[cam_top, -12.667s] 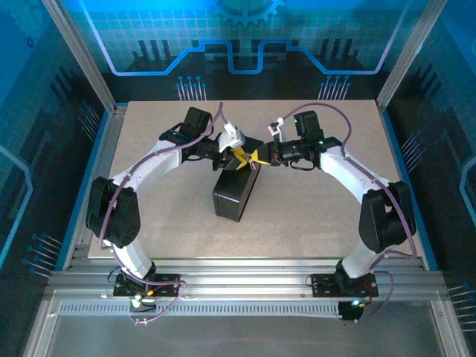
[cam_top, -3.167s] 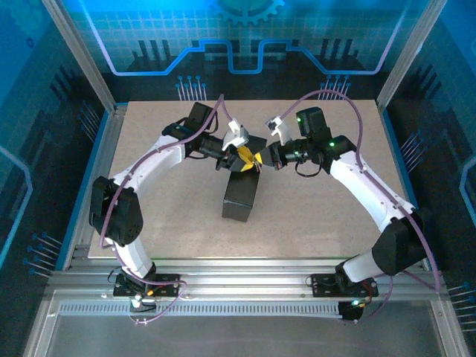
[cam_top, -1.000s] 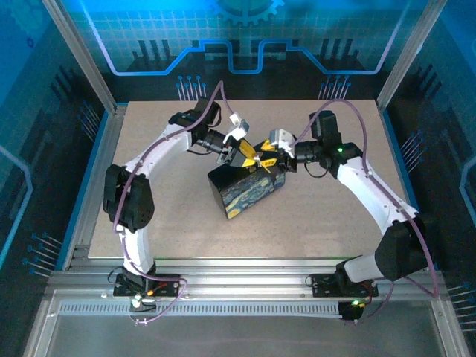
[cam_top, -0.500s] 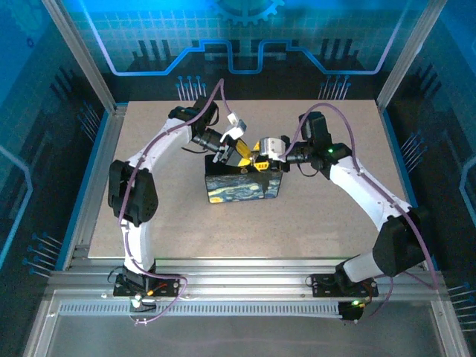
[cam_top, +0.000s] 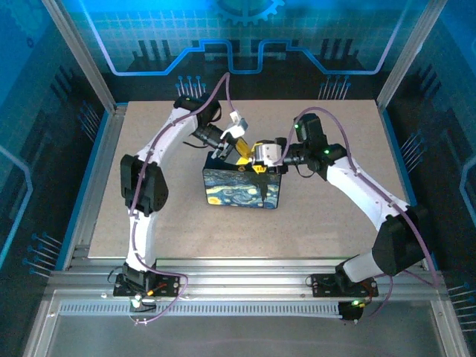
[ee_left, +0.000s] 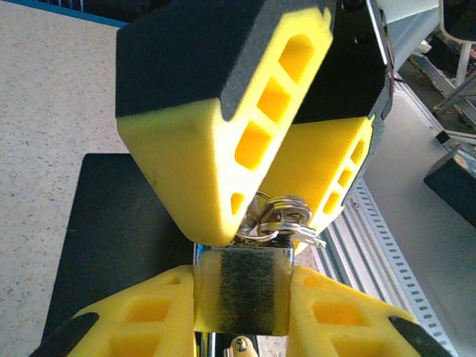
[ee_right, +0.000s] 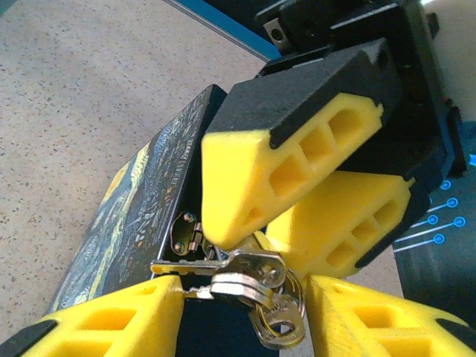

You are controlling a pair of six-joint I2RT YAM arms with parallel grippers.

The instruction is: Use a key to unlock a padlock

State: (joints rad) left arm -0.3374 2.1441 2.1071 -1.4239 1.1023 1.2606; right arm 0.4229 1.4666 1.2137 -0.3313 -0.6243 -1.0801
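The left gripper [ee_right: 253, 239] is clamped on the small silvery padlock [ee_left: 242, 290], which sits at the top edge of the starry box [cam_top: 242, 190], just above its brass hasp [ee_right: 186, 234]. The box is upright, painted face toward the near side, in the middle of the tabletop [cam_top: 335, 216]. The right gripper [ee_left: 271, 219] is part open around the key bunch [ee_right: 238, 281] at the padlock's top.

To my eye the lock is steadied and the key has reached it. I can't tell whether the key is seated or turned, and nothing shows the shackle free, so the unlocking itself looks left to do.

The left arm stretches far up the tabletop and bends back toward the box, wrist pointing right. The right arm arcs in from the right, its wrist facing the other, fingertips nearly touching.
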